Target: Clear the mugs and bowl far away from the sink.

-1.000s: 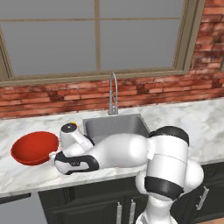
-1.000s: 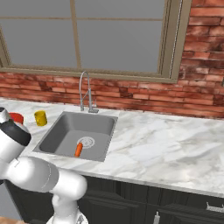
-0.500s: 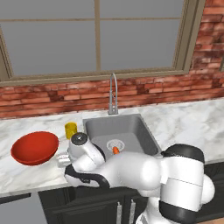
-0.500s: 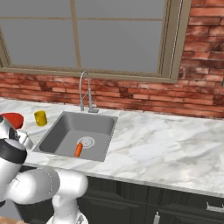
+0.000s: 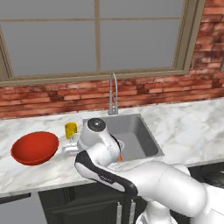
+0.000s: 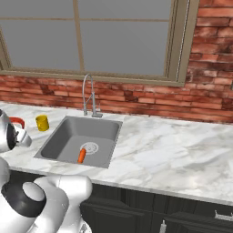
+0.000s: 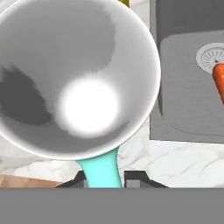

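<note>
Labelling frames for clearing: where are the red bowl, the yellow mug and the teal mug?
Red bowl (image 5: pixel 34 147), left base view, inside.
Yellow mug (image 6: pixel 42 123), right base view, side wall.
Teal mug (image 7: pixel 101 171), hand view, teal handle.

Marbled white countertop (image 5: pixel 188 124) under brick wall; grey sink (image 6: pixel 79 139) sunk into it. Red bowl (image 5: pixel 34 147) at far left, yellow mug (image 5: pixel 71 130) between bowl and sink.

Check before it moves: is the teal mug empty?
Empty: the hand view looks straight into the teal mug, and its white inside is bare.
</note>
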### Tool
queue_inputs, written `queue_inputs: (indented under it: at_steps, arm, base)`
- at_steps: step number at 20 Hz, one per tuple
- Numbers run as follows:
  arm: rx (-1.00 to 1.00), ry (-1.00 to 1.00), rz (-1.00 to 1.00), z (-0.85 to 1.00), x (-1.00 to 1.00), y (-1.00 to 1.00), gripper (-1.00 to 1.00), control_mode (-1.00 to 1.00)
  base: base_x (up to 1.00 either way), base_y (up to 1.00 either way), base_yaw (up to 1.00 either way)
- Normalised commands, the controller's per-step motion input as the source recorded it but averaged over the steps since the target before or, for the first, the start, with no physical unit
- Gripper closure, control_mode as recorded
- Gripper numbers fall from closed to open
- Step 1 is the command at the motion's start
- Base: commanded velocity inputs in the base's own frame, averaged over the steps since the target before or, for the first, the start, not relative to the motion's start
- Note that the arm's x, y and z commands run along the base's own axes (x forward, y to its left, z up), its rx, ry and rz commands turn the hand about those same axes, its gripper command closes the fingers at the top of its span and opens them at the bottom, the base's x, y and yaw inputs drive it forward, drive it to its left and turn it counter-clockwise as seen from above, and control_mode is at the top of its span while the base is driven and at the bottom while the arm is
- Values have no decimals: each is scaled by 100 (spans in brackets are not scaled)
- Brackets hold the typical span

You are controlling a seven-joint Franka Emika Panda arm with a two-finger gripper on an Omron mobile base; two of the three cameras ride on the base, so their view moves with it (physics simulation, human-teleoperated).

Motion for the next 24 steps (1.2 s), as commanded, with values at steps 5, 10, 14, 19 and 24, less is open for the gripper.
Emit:
queue_inputs:
  at_steps: [5,10,14,19,24]
  arm:
    - [9,37,5,100,-6,-62,100,-100]
    - [-22,27,11,100,0,-73,100,-100]
    - [-45,37,6,100,-3,-68,100,-100]
    - [-42,16,5,83,-33,-93,100,-100]
    - [-3,6,3,-10,-28,-67,100,-100]
  base:
    - [0,0,0]
    - [0,0,0]
    - [0,0,0]
    - [0,0,0]
    - [0,0,0]
